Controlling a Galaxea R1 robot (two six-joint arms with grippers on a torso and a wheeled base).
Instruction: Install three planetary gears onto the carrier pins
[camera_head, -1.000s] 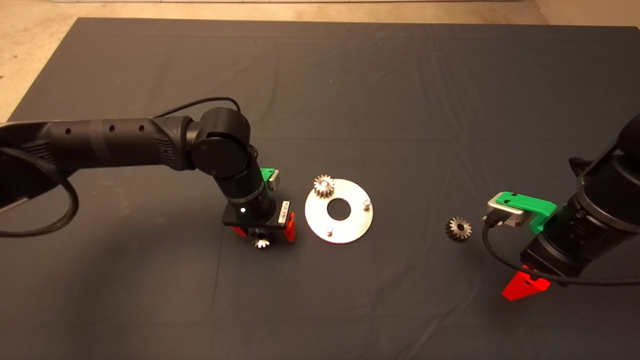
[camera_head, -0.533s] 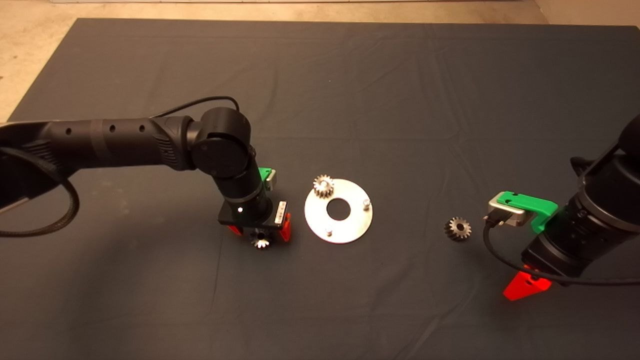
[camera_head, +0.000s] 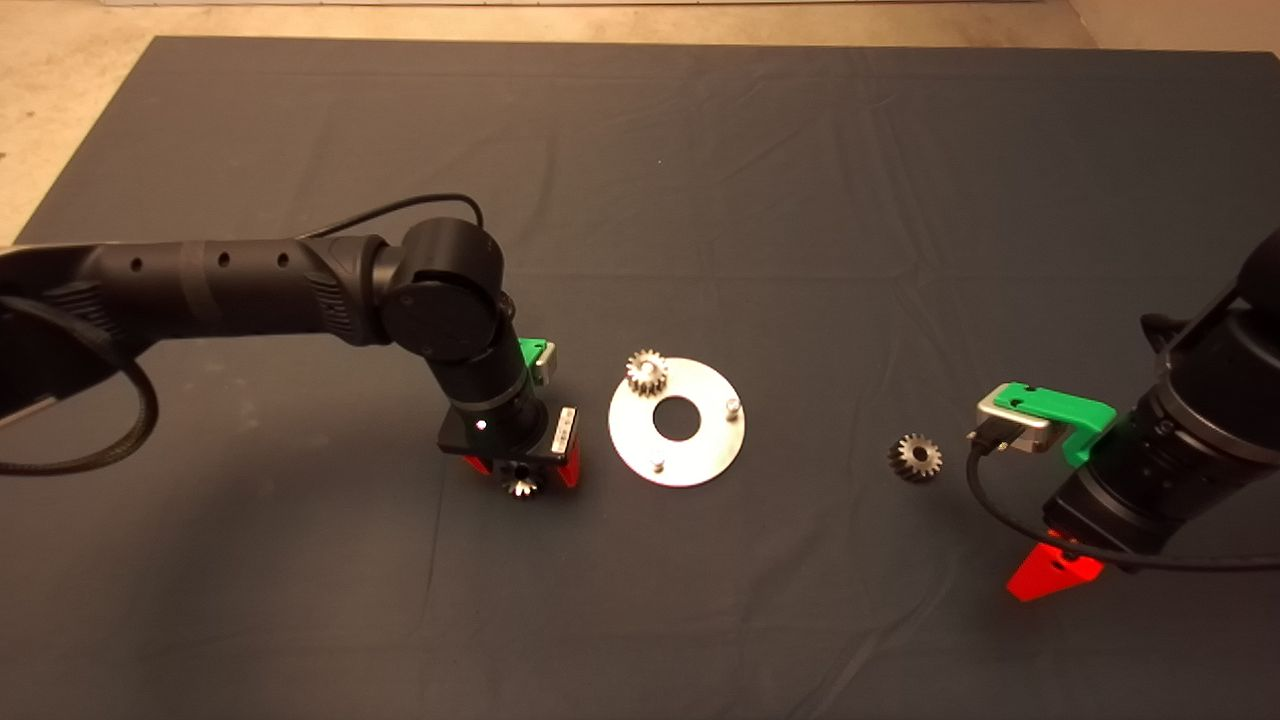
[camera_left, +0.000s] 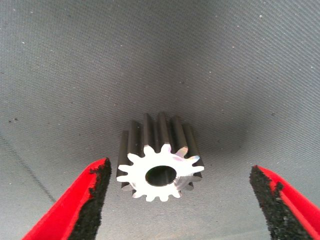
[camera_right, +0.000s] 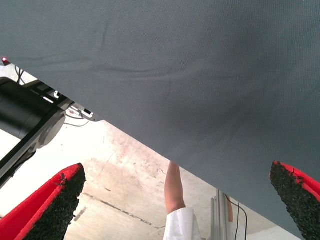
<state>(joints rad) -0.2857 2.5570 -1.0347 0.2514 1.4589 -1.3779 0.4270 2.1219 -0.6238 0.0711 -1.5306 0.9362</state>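
Note:
The round shiny disc (camera_head: 700, 450) lies mid-mat with three pins. One planetary gear (camera_head: 647, 372) sits on its far-left pin. Two pins stand bare: one at the right (camera_head: 733, 406), one at the near side (camera_head: 657, 463). A second gear (camera_head: 520, 484) lies on the mat left of the disc, between the open fingers of my left gripper (camera_head: 522, 470). In the left wrist view the gear (camera_left: 159, 162) lies face up, apart from both pads (camera_left: 92, 200). A third gear (camera_head: 915, 458) lies right of the disc. My right gripper (camera_right: 175, 200) waits open at the lower right.
The dark mat (camera_head: 640, 200) covers the table, with bare floor beyond its far and left edges. In the right wrist view a person's leg (camera_right: 175, 192) and a metal stand show past the mat's edge. A cable loops by the right arm.
My left gripper has begun closing around the gear on the mat and shifted a little left. The gears, the disc and the right arm have not moved.

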